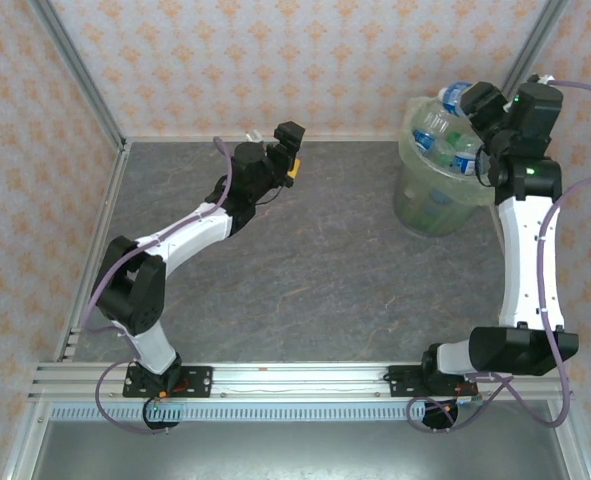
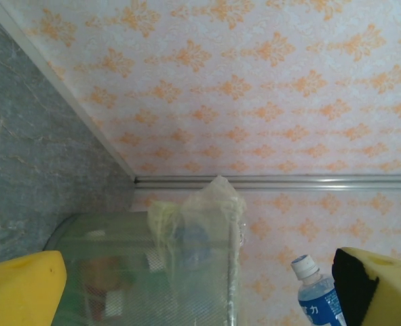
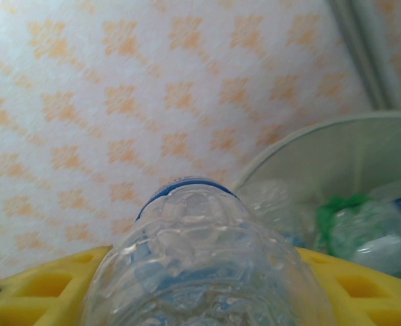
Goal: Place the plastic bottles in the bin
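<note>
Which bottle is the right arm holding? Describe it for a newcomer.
Find the pale-green bin in the far right corner of the table. Above its rim, the right gripper clamps a clear bottle. Unlike the bottles lying inside, it hangs in the air.

Pale orange-patterned wallpaper (image 1: 275,60) is enclosing a grey marbled bench (image 1: 315,270); aluminium posts (image 1: 77,65) are rising at the upper corners.

Left fingers (image 2: 18,291) wide apart; right fingers (image 3: 36,293) half-closed
</note>
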Robot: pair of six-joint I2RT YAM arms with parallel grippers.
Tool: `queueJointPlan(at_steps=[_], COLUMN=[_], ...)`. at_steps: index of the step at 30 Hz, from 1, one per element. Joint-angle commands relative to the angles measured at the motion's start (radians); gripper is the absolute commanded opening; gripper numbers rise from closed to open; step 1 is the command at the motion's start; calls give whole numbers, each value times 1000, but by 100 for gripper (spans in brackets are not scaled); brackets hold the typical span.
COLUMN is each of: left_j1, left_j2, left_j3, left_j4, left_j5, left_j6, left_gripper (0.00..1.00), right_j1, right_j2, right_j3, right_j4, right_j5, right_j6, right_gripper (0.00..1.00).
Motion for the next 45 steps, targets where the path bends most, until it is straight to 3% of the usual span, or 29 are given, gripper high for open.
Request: queueJointPlan(at_steps=[1,11,26,34,39,43,45], left_j1=[9,11,42,58,60,60,60], left_j2=[-51,-110,-168,-175,-172,-173,-173], left_j3=[36,70,28,18,18,18,15], left_j4=[-79,-233,-260,-264,-263,-267,-267], left_j5=[14,-10,-3,-1,-3,-6,-8], left_j6=[120,318,407,412,409,410,413], left_gripper=[99,99,99,99,99,99,99], right_j1=[-36,-100,-157,-165,-166,-165,-166], right_j2=[26,86,305,474,510,483,457], right_j3=[71,133,266,406,446,461,470], right_j4=[-65,-133,-284,-407,-427,-418,-406], right_j5=[88,234,247,171,157,189,204], right_j6=[-68,-141,-168,-174,-196,-199,-190], right_gripper=[61,61,63,64,74,99,100])
